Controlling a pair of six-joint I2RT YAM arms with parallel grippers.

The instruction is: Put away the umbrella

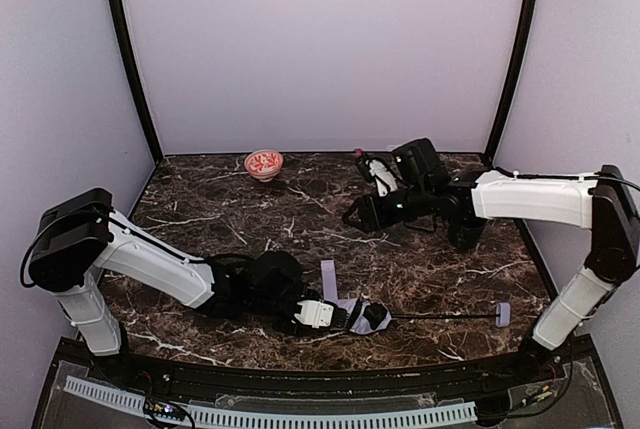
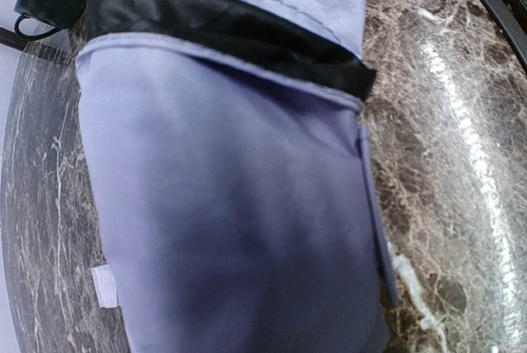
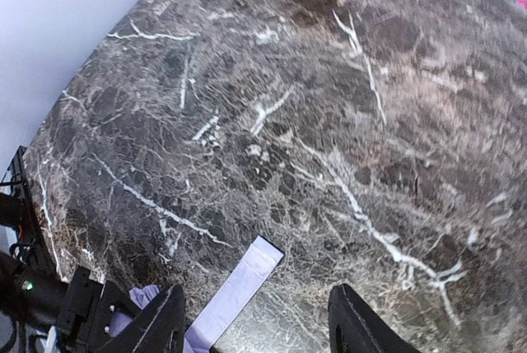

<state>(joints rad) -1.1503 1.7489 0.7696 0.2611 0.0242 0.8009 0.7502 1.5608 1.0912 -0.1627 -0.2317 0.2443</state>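
Top external: umbrella (image 1: pixel 372 318) lies near the front edge of the table (image 1: pixel 200 209), about centre. Its folded canopy is bunched at the left end, and a thin shaft (image 1: pixel 445 316) runs right to the small handle (image 1: pixel 503 313). Long axis is left-right, parallel to the front edge.

Left gripper (image 1: pixel 345 315) comes in from the left onto the canopy end and looks clamped on the fabric bundle. Left wrist view is filled with lavender fabric and a black band. Its own fingers don't show there, so the grip is judged from above.

Strap (image 1: pixel 328 275) lies flat just behind the canopy, pointing away from the front edge.

Right gripper (image 1: pixel 352 216) is well apart from the umbrella, farther back, tips aimed left and toward the front. In the right wrist view its fingers (image 3: pixel 169 324) stand apart, with only marble and the strap below them. They touch nothing.

Bowl (image 1: pixel 264 163) sits at the far edge, left of centre.

Judgement: the left arm is nearer and has the canopy. The shaft is extended, so the free handle end lies toward the front and right of the right fingers. That arm would need to come forward and line up across the shaft axis.
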